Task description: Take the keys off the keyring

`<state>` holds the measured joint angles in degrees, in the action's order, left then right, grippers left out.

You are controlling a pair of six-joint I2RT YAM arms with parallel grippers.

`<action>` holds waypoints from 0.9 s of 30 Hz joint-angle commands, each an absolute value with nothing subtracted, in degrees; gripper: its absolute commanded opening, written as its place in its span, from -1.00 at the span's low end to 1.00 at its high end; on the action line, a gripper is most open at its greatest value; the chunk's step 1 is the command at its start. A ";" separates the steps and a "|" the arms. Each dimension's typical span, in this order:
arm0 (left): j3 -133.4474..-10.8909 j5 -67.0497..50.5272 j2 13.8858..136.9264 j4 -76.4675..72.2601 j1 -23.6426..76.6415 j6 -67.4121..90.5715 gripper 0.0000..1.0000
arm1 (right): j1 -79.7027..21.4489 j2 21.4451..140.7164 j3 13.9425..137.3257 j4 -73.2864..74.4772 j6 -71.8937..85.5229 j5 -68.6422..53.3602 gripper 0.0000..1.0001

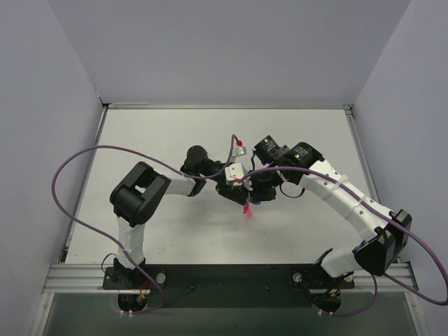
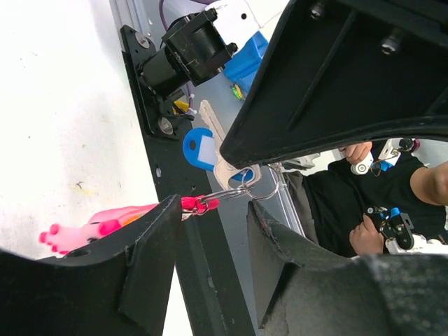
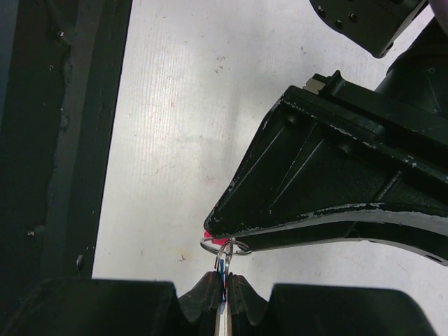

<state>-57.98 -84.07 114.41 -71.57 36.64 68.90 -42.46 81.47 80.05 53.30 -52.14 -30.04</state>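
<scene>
Both grippers meet above the table's middle. My right gripper (image 3: 225, 280) is shut on a blue key (image 3: 222, 269), edge-on between its fingertips. The thin silvery keyring (image 3: 225, 246) sits just above those tips, against the tip of the left gripper's black finger (image 3: 315, 182). In the left wrist view the keyring (image 2: 262, 187) links the blue key (image 2: 199, 148) to a pink key (image 2: 91, 227) that lies mostly behind one finger. My left gripper (image 2: 213, 206) has its jaws apart, with the ring links crossing the gap. From above, the pink key (image 1: 247, 210) hangs below the left gripper (image 1: 234, 189) and right gripper (image 1: 255, 192).
The white table (image 1: 175, 231) is walled on three sides by grey panels. A black base plate (image 1: 224, 276) runs along the near edge. Purple cables (image 1: 77, 168) loop from both arms over the table's sides.
</scene>
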 commanded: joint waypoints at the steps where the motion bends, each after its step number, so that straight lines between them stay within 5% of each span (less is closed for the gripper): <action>1: -60.29 -84.38 111.01 -95.98 36.04 72.60 0.07 | -42.45 78.84 80.24 53.88 -52.03 -28.92 -1.00; 11: -61.00 -80.60 110.84 -93.09 33.40 71.92 0.13 | -42.54 77.96 80.68 53.79 -51.59 -28.04 -1.00; 13: -60.38 -77.46 108.30 -78.83 32.09 63.86 0.16 | -42.54 77.61 80.68 53.88 -51.50 -27.86 -1.00; 15: -64.99 -71.49 100.14 -30.63 31.99 29.17 0.33 | -42.54 77.26 80.86 53.88 -51.42 -27.60 -1.00; 16: -68.43 -58.06 97.32 -9.18 33.65 10.65 0.40 | -42.54 77.26 80.95 53.79 -51.33 -27.60 -1.00; 17: -69.25 -54.96 94.95 2.08 35.05 -4.07 0.43 | -42.45 77.08 80.95 53.96 -51.33 -27.60 -1.00; 20: -65.40 -61.25 94.57 -11.20 33.05 6.71 0.46 | -42.54 76.99 81.12 53.96 -51.33 -27.60 -1.00; 27: -63.72 -67.23 97.12 -16.26 33.40 8.61 0.47 | -42.71 76.73 83.23 55.72 -51.06 -27.51 -1.00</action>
